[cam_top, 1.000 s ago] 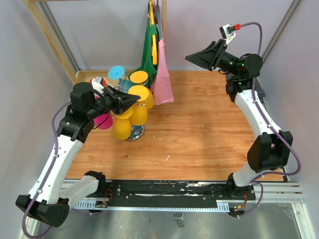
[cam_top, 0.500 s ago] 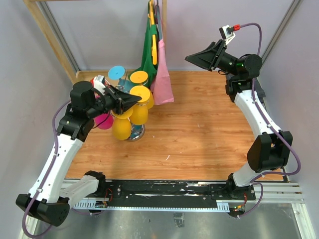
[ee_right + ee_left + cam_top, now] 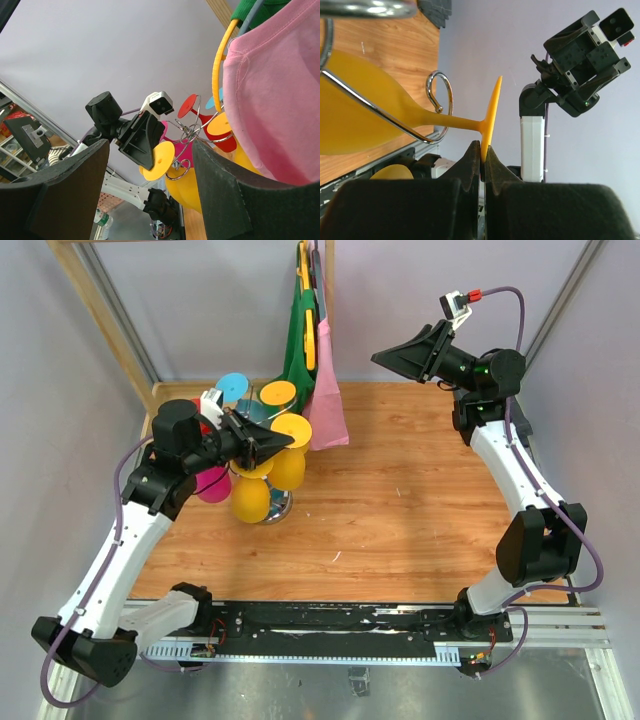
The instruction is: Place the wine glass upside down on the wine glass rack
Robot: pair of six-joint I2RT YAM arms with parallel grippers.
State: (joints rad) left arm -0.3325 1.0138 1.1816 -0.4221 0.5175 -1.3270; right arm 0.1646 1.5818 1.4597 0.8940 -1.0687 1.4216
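Observation:
The wine glass rack [image 3: 272, 510] is a chrome wire stand at the table's back left, with several coloured glasses hanging upside down on it. My left gripper [image 3: 268, 441] is shut on the round foot of a yellow wine glass [image 3: 288, 466]. In the left wrist view the foot [image 3: 490, 120] is pinched edge-on between my fingertips [image 3: 474, 157]. The stem lies inside a curled chrome hook [image 3: 441, 107] and the bowl [image 3: 360, 120] hangs beyond it. My right gripper [image 3: 395, 355] is open and empty, raised at the back right. It faces the rack [image 3: 192, 127] and the held glass [image 3: 161, 160].
A second yellow glass [image 3: 250, 498], a pink glass [image 3: 212, 482] and blue [image 3: 233, 386] and yellow [image 3: 278, 393] feet crowd the rack. A pink cloth [image 3: 325, 410] and green garment [image 3: 298, 340] hang from the wooden frame [image 3: 100, 315] just right of the rack.
My left arm has shifted right and slightly forward, carrying the yellow glass with it. Its bowl now hangs farther right on the rack. The right arm has not moved.

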